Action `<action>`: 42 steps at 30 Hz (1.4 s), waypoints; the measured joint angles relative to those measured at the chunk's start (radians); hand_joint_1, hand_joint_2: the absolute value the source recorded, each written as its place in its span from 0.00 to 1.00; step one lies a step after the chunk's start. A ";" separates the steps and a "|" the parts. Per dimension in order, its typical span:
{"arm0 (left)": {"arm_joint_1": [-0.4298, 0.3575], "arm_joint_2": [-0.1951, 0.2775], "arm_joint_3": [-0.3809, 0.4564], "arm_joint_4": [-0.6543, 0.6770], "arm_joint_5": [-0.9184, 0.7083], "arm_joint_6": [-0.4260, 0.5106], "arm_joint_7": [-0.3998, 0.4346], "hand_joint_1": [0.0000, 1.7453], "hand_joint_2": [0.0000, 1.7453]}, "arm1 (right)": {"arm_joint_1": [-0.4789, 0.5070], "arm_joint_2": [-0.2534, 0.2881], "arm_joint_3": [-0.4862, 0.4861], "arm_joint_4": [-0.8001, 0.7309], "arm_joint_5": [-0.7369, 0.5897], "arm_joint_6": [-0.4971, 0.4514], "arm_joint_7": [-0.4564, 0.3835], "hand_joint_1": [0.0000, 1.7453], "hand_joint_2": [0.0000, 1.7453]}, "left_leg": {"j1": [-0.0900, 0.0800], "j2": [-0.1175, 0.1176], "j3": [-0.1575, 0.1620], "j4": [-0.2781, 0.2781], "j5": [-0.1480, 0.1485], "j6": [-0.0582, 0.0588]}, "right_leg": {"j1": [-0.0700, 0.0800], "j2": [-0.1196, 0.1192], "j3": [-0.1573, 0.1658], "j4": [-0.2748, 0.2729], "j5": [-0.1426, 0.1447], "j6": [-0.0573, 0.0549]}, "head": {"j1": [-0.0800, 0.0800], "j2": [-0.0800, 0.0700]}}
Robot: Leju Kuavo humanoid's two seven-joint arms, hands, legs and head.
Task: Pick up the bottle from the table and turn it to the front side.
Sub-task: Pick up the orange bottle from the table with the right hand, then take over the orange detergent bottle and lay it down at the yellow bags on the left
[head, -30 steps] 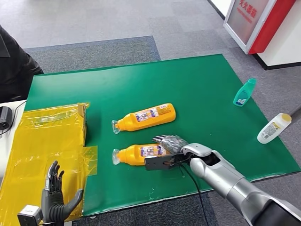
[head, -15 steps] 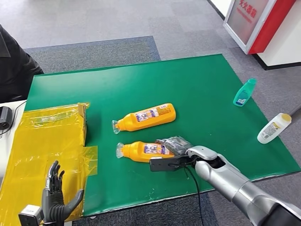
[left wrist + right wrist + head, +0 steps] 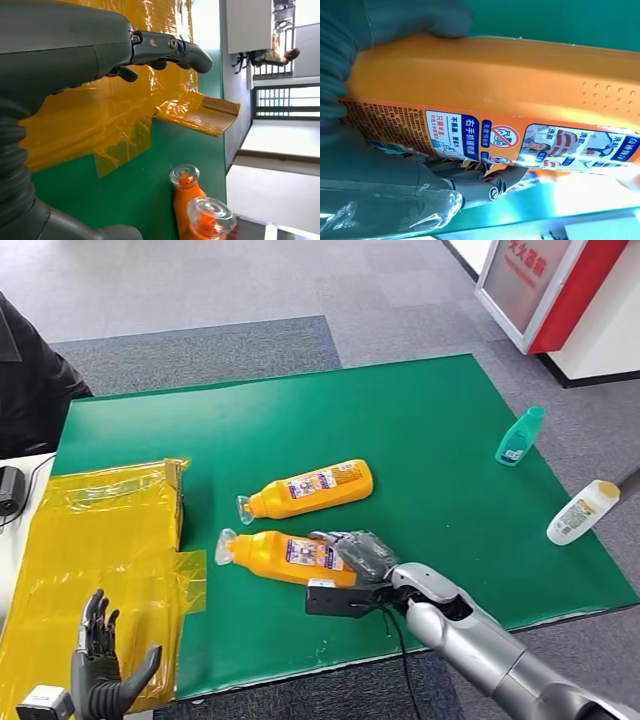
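Green mat-covered table (image 3: pixel 453 440) spans most of the head view. Crinkled yellow plastic sheet over a flat cardboard box (image 3: pixel 90 540) lies on the table's left side.

Two orange plastic bottles with clear caps are on their sides near the table's middle, caps to the left. The far orange bottle (image 3: pixel 309 489) rests free on the mat. The near orange bottle (image 3: pixel 283 556), the one being handled, is held off the mat just nearer than the first, tilted slightly. Its label faces up: blue and white panels, small pictures, a red prohibition sign and fine print on an orange ground. The right wrist view shows a smooth orange side wall with a patch of raised dots above the label.

Right hand (image 3: pixel 362 555), at the end of the silver arm, grips this bottle at its base end: thick thumb on one side wall, darker fingers (image 3: pixel 486 187) curled across the label face.

Left hand (image 3: pixel 102 670) hovers at the near left over the yellow sheet, fingers spread, holding nothing.

On the mat near its right edge: a white bottle with a yellow cap (image 3: pixel 583 511) and a smaller teal bottle (image 3: pixel 520 436).
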State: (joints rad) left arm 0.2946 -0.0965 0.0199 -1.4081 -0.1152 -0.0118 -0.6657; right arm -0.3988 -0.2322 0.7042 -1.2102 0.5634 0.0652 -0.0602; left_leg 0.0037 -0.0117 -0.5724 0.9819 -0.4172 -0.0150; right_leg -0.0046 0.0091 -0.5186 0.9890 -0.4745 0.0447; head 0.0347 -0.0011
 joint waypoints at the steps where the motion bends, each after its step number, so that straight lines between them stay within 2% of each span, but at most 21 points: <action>1: 0.001 -0.001 0.004 -0.003 0.000 0.000 0.000 0.00 1.00 | 0.005 0.005 -0.003 -0.008 0.000 -0.002 -0.001 1.00 1.00 | 0.000 0.000 0.000 0.000 0.000 0.000 | 0.000 0.000 0.000 0.000 0.000 0.000 | 0.000 0.000; 12: 0.005 -0.005 0.014 -0.014 0.000 -0.001 0.000 0.00 1.00 | 0.022 0.021 -0.020 -0.039 -0.003 -0.004 -0.004 1.00 1.00 | 0.000 0.000 0.000 0.000 0.000 0.000 | 0.000 0.000 0.000 0.000 0.000 0.000 | 0.000 0.000; 15: 0.006 -0.008 0.018 -0.015 0.000 -0.012 0.000 0.00 1.00 | 0.034 0.026 -0.028 -0.050 -0.002 -0.036 -0.022 1.00 1.00 | 0.000 0.000 0.000 0.000 0.000 0.000 | 0.000 0.000 0.000 0.000 0.000 0.000 | 0.000 0.000; 19: 0.008 -0.021 0.033 -0.023 0.010 -0.075 0.000 0.00 1.00 | 0.082 0.062 -0.054 -0.086 -0.001 -0.113 -0.065 1.00 1.00 | 0.000 0.000 0.000 0.000 0.000 0.000 | 0.000 0.000 -0.001 0.000 0.000 0.000 | 0.000 0.000; 25: 0.007 -0.056 0.059 -0.049 0.032 -0.242 0.000 0.00 1.00 | 0.185 0.149 -0.086 -0.114 -0.015 -0.200 -0.169 1.00 1.00 | 0.000 0.000 -0.001 -0.001 -0.001 -0.001 | 0.000 0.000 -0.001 0.000 -0.001 -0.001 | 0.000 0.000; 28: 0.004 -0.073 0.056 -0.065 0.020 -0.283 0.000 0.00 1.00 | 0.251 0.190 -0.096 -0.130 -0.021 -0.245 -0.219 1.00 1.00 | 0.000 0.000 -0.001 -0.001 -0.001 -0.001 | 0.000 0.000 -0.002 0.000 -0.001 -0.001 | 0.000 0.000; 36: -0.010 -0.114 -0.030 -0.070 -0.005 -0.316 0.000 0.00 1.00 | 0.420 0.245 -0.123 -0.186 -0.027 -0.329 -0.304 1.00 1.00 | 0.000 0.000 -0.001 -0.001 -0.001 -0.001 | 0.000 0.000 -0.002 0.000 -0.001 -0.001 | 0.000 0.000; 42: -0.036 -0.128 -0.068 -0.062 0.122 -0.429 0.000 0.00 1.00 | 0.446 0.271 -0.125 -0.167 -0.082 -0.351 -0.392 1.00 1.00 | 0.000 0.000 -0.001 -0.001 -0.001 -0.001 | 0.000 0.000 -0.002 0.000 -0.001 -0.002 | 0.000 0.000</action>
State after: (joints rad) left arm 0.2590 -0.2248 -0.0480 -1.4700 0.0067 -0.4409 -0.6657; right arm 0.0472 0.0392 0.5796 -1.3772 0.4810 -0.2859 -0.4521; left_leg 0.0037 -0.0116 -0.5729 0.9808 -0.4182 -0.0165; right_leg -0.0046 0.0093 -0.5209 0.9890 -0.4757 0.0431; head 0.0347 -0.0011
